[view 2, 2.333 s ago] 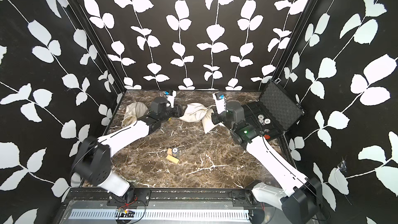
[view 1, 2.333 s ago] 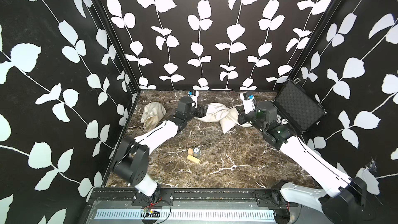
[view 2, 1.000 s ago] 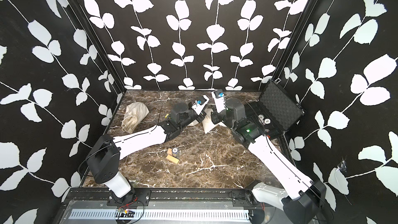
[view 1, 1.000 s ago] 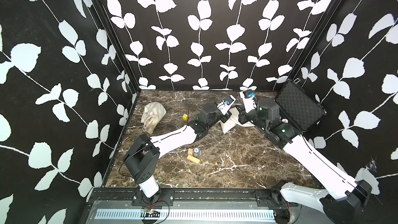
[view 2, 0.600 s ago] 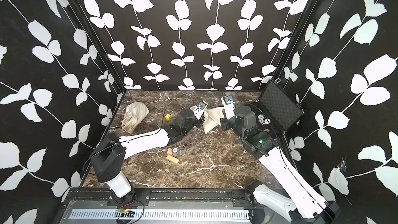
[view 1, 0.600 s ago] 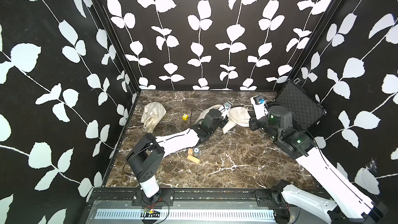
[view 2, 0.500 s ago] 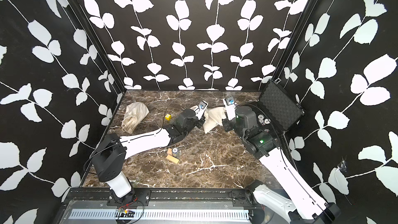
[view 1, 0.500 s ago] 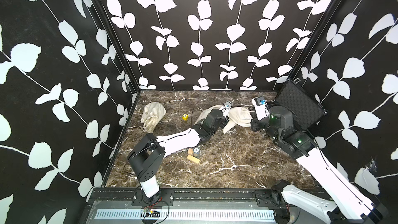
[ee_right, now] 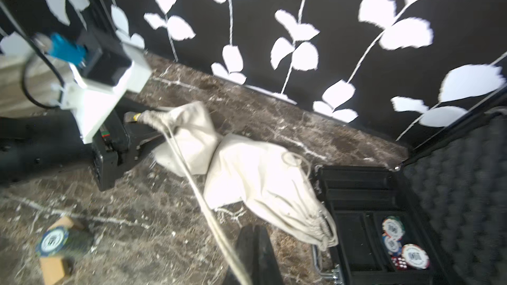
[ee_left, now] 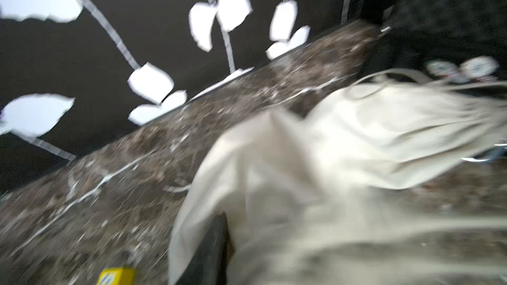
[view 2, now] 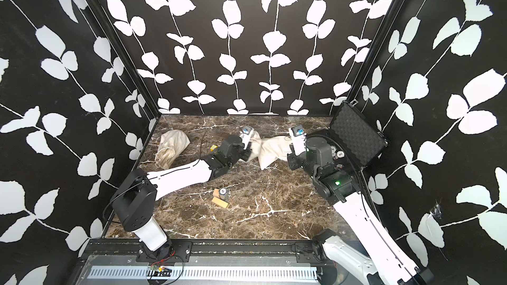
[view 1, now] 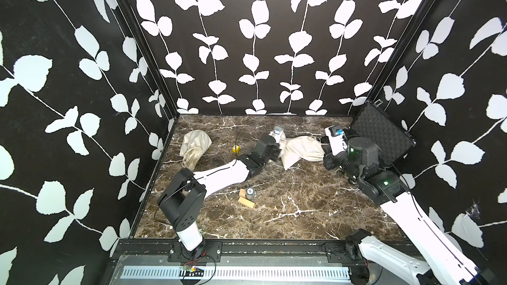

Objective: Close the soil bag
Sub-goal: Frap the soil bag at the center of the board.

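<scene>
Cream cloth soil bag [view 1: 301, 148] lies flat on the marble table [view 1: 288, 215], end to end with another cream bag. The soil bag's gathered mouth sits at the left gripper [ee_right: 148, 130] fingertips. Jaws look slightly apart, but the left wrist view is blurred, so I cannot tell if it grips. The right gripper [ee_right: 253, 230] has its fingers pressed together, narrow. The drawstring [ee_right: 192, 185] runs taut from the left fingers to just beside the right fingers; pinched or not is unclear. The other bag's mouth [ee_right: 321, 224] is gathered in pleats just ahead of the right fingers, lying over the edge of the open black case [ee_right: 356, 187]. Bag contents are hidden. In the case, poker chips [ee_right: 414, 256] and red dice [ee_right: 399, 263] share one compartment beside the right fingers. A third cloth bag [view 1: 194, 145] lies well apart from both grippers, contents not visible. A chip stack [ee_right: 55, 239] touches a wooden block [ee_right: 52, 267] off to the side of the right fingers.
</scene>
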You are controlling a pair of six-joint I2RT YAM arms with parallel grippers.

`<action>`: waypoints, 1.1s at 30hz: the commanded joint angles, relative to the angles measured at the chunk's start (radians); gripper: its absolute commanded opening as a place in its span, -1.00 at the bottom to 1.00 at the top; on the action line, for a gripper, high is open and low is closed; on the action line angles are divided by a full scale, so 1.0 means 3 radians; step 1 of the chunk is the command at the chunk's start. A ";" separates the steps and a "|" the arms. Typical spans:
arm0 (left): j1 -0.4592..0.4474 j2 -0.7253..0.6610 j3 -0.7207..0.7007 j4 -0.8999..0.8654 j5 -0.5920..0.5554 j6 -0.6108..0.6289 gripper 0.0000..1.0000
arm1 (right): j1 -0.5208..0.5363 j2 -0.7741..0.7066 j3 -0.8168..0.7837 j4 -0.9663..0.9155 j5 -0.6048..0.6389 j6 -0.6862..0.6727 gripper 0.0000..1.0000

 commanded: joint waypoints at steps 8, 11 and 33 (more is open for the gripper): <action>0.0594 0.0451 0.0138 -0.1056 -0.0612 -0.0239 -0.89 | -0.0124 -0.0133 0.0350 0.0495 0.0249 0.0142 -1.00; 0.0611 0.0493 0.0132 -0.0936 -0.0483 -0.0140 -0.95 | -0.0127 -0.0031 0.0277 0.0554 0.0081 0.0223 -1.00; -0.0217 -0.0541 0.0472 0.0351 0.2214 0.0247 0.73 | -0.0084 0.0486 0.0889 0.0632 -0.1029 0.0303 -1.00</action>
